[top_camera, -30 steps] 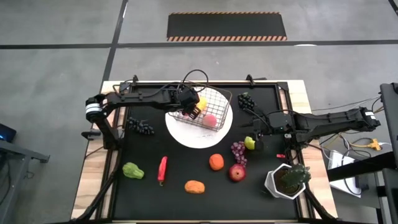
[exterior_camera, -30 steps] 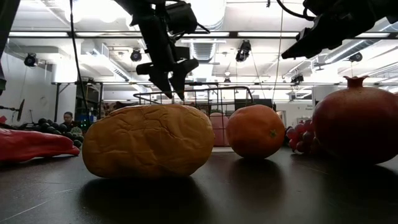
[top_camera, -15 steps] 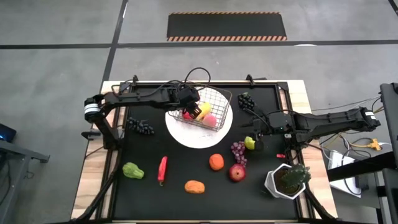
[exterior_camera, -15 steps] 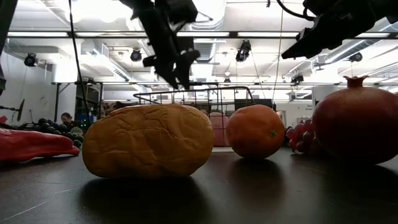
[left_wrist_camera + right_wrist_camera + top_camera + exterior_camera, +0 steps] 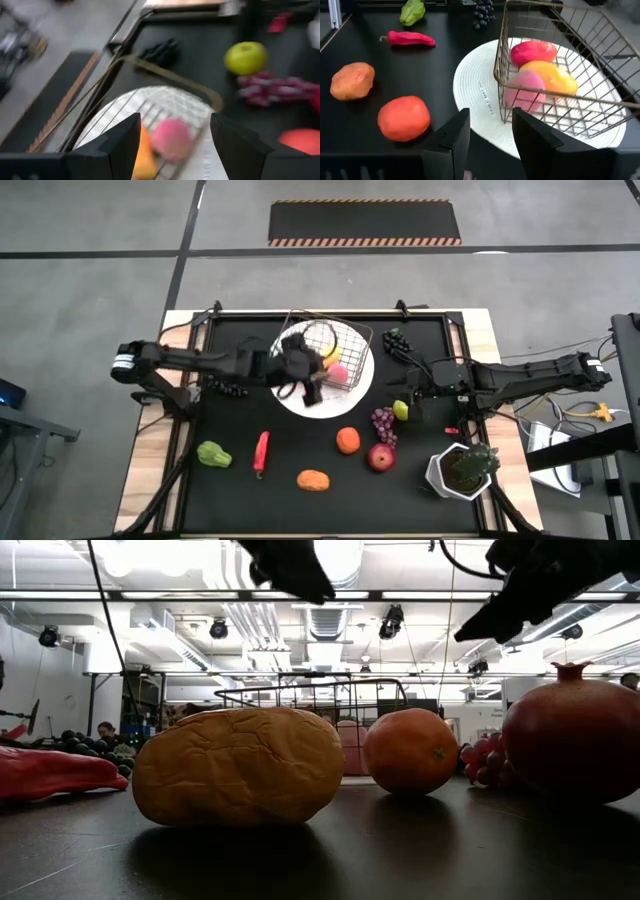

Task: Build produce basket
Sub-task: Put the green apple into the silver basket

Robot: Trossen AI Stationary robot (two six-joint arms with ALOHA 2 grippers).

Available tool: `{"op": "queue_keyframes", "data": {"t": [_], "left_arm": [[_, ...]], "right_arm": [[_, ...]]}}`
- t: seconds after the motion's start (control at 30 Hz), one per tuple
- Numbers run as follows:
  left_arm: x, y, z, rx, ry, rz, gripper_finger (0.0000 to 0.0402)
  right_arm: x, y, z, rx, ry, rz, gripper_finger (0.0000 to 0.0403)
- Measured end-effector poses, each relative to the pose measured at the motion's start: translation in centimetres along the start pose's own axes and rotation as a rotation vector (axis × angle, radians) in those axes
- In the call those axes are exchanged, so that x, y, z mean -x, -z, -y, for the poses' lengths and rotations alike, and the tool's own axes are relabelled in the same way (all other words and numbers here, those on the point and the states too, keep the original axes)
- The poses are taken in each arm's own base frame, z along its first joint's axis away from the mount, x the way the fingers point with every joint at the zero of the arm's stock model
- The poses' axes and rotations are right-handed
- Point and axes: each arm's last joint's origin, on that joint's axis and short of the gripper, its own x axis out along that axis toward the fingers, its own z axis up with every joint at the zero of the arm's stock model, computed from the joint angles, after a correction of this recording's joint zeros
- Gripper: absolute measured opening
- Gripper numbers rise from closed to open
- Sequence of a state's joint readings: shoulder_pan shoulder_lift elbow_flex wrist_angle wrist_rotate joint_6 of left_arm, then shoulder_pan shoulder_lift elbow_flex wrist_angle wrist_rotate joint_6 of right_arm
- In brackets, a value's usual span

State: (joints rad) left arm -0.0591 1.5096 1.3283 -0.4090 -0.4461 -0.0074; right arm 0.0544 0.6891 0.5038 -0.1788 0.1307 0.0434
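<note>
Produce lay partly packed and partly scattered on the black bench (image 5: pixel 240 480). The wire basket (image 5: pixel 335 352) sat on a round white plate (image 5: pixel 300 402) toward the far middle of the bench, and the right wrist view showed three pieces inside it: a red fruit (image 5: pixel 534 51), a yellow mango (image 5: pixel 555 80) and a pink peach (image 5: pixel 526 92). The left end effector (image 5: pixel 305 380) hung over the plate's near-left part, just beside the basket, its two fingers (image 5: pixel 122 142) spread apart with nothing between them. The right end effector (image 5: pixel 418 395) hovered right of the plate, close to a green apple (image 5: pixel 401 410), its fingers (image 5: pixel 455 132) likewise parted and empty. A purple grape bunch (image 5: pixel 383 423) lay just near of the apple, with a pomegranate (image 5: pixel 380 457) and an orange (image 5: pixel 347 440) further toward the near edge. An orange-brown lumpy fruit (image 5: pixel 313 479) rested near the front middle, a red pepper (image 5: pixel 261 451) to its left, and a green pepper (image 5: pixel 213 453) farther left still. One dark grape bunch (image 5: pixel 225 385) lay left of the plate, under the left arm, and another (image 5: pixel 396 340) sat at the far right of the basket. A white hexagonal pot with a green plant (image 5: pixel 463 468) stood at the near right corner.
</note>
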Motion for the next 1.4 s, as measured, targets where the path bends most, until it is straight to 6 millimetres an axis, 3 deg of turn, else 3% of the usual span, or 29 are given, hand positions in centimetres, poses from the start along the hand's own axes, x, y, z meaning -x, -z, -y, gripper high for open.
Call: {"op": "queue_keyframes", "data": {"t": [0.13, 0.3, 0.47, 0.8, 1.0, 1.4], "left_arm": [[0.9, 0.5, 2.5, -0.061, 0.059, 0.062, 0.0221], [1.0, 1.2, 3.9, -0.124, 0.079, 0.094, 0.0221], [0.9, 1.4, 3.9, -0.153, 0.065, 0.095, 0.0221], [1.2, 1.2, 3.4, -0.210, -0.056, 0.102, 0.0221], [1.3, 1.1, 3.2, -0.254, -0.102, 0.105, 0.0221], [2.0, 0.9, 2.7, -0.266, -0.207, 0.101, 0.0221]], "right_arm": [[-0.2, 0.5, 0.0, -0.092, -0.008, -0.016, 0.0134], [0.0, 0.5, -0.1, -0.273, -0.049, -0.056, 0.0134], [0.7, -0.1, -0.2, -0.489, -0.046, -0.149, 0.0153], [2.3, 0.2, 0.1, -0.709, 0.105, -0.428, 0.0242], [1.0, 1.0, 0.0, -0.734, 0.252, -0.625, 0.0249], [-2.8, 2.4, -0.4, -0.685, 0.336, -0.818, 0.0249]]}}
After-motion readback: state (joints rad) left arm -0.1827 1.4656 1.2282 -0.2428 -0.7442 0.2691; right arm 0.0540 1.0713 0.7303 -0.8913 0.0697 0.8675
